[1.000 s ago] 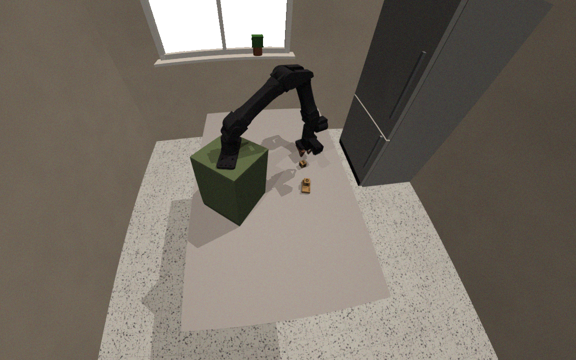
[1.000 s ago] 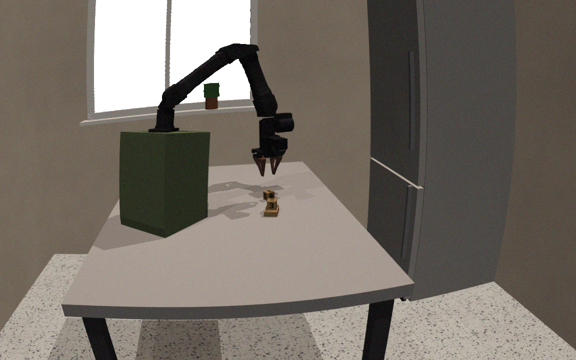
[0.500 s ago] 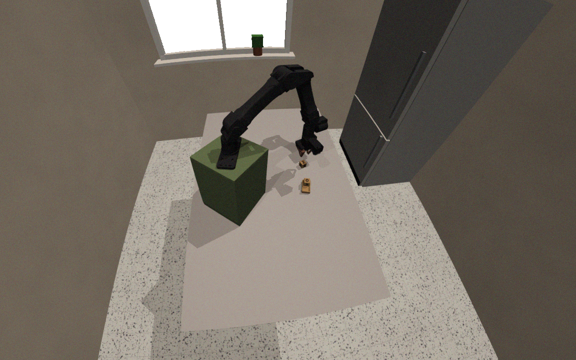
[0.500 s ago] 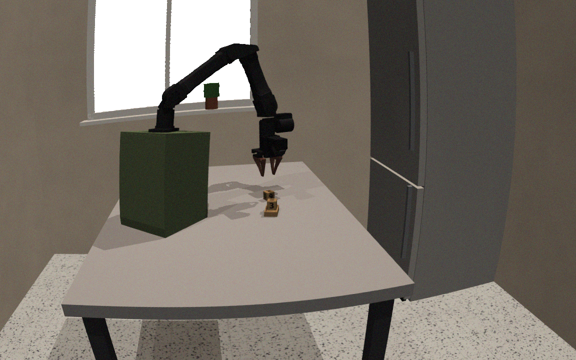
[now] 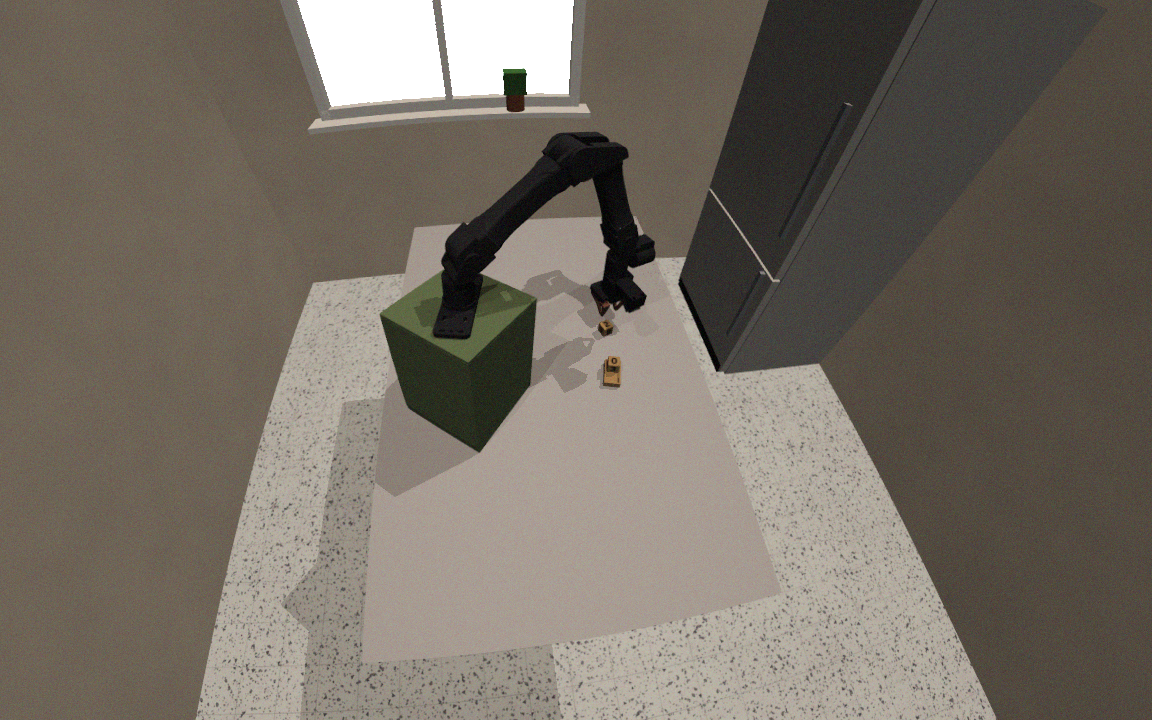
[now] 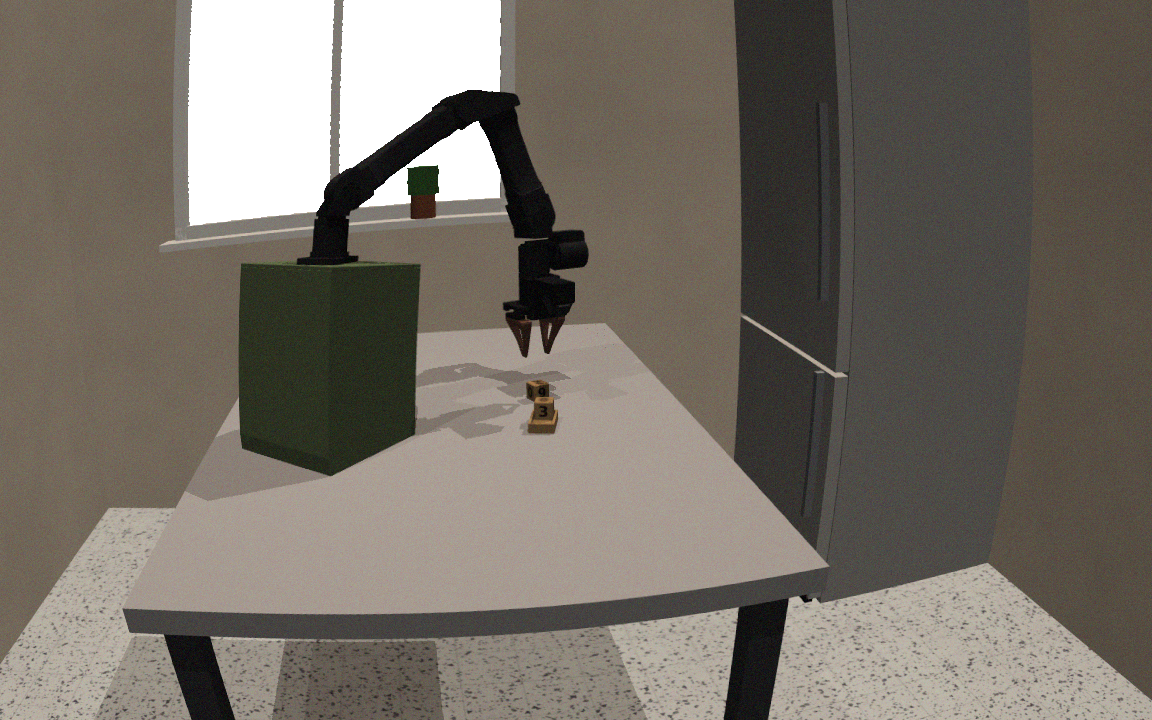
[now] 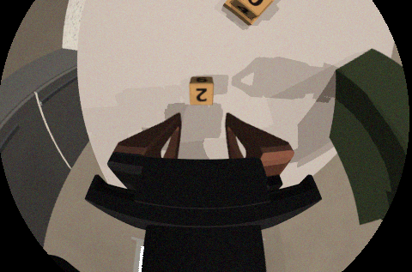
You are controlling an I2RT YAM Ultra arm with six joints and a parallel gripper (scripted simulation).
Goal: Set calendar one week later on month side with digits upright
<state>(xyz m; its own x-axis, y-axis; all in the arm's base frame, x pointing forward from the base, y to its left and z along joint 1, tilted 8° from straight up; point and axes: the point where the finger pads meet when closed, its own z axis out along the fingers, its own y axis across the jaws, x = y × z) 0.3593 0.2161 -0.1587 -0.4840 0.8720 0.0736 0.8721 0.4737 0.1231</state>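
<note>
A black arm rises from a green box (image 6: 327,358) at the back left of the desk (image 6: 473,528) and bends down toward the middle of the desk's far half. Its end effector (image 6: 535,343) hangs in the air, pointing down, with its two brown fingers set partly apart and nothing between them.

One loose cube (image 7: 201,90) sits on the bare desk, below the end effector and a little ahead of the fingertips. In the wrist view it lies just beyond the gap between the fingers, not touching either one. The face turned toward the wrist camera shows a 2, seen upside down from there. In the exterior view the same cube (image 6: 537,390) shows a dark digit on its near face that is too small to read with certainty.

The tray (image 5: 612,378) lies flat on the desk, a short way from the loose cube, on the side away from the window (image 5: 437,49). The two do not touch. A second cube (image 6: 543,410) stands in the tray at its end nearer the loose cube. Its top face shows a 0 in the wrist view, and its side toward the exterior camera shows a 3. The rest of the tray's floor is uncovered.

A grey fridge (image 6: 875,295) stands to the right of the desk.
</note>
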